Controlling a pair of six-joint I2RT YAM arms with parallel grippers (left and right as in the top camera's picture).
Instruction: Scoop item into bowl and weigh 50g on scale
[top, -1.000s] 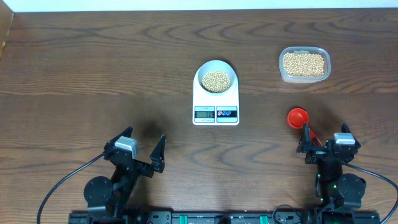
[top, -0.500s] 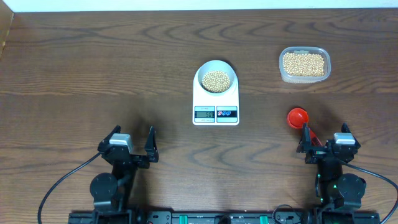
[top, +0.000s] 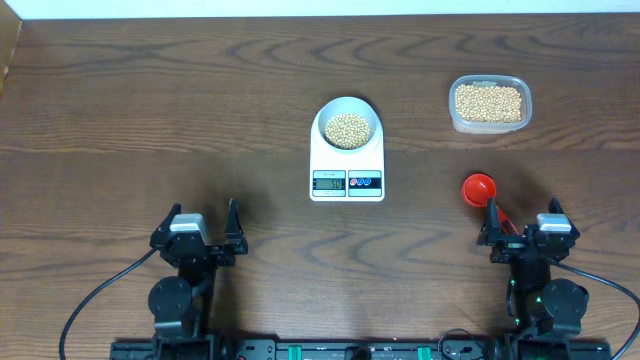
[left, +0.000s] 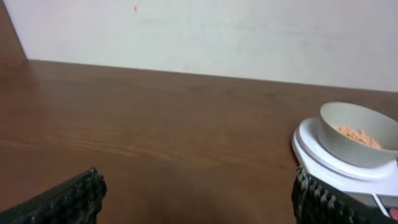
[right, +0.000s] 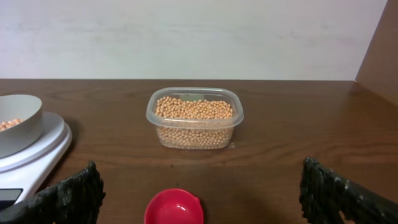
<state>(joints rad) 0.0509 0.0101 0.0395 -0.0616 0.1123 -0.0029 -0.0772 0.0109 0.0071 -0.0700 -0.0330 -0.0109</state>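
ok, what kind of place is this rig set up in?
Probably a lab test bench, not a kitchen: a bare wood-grain table against a plain white wall, a left arm and a right arm mounted at its near edge, and a scale with a bowl of beans staged.

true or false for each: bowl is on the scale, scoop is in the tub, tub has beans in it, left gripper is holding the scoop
The bowl is on the scale. True.
The scoop is in the tub. False: it lies on the table, just ahead of the right gripper.
The tub has beans in it. True.
The left gripper is holding the scoop. False: it is open and empty, far from the scoop.
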